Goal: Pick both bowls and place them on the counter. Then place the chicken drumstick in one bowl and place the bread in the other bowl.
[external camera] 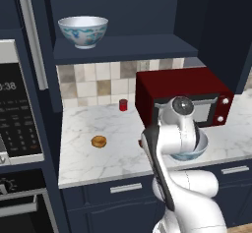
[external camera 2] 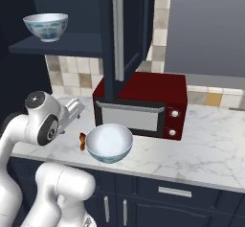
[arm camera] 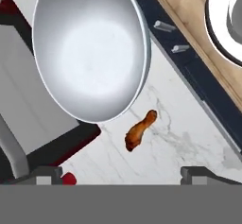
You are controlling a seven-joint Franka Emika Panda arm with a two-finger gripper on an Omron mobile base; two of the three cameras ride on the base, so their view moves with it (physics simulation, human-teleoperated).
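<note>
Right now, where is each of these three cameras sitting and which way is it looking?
Left base view: behind the arm's left, looking forward and down at the counter, bread and shelf bowl; the white arm rises lower right.
Right base view: behind the arm's right, facing the red microwave and counter bowl; the arm rises lower left.
Hand view: on the hand, looking down at the chicken drumstick; the pincer tips show at the bottom.
Shared: counter bowl and microwave appear in all three.

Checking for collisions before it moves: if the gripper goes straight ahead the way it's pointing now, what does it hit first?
Probably the bare counter just beside the chicken drumstick, near the bowl; the gripper stands open with nothing between. Depth is hard to judge.
</note>
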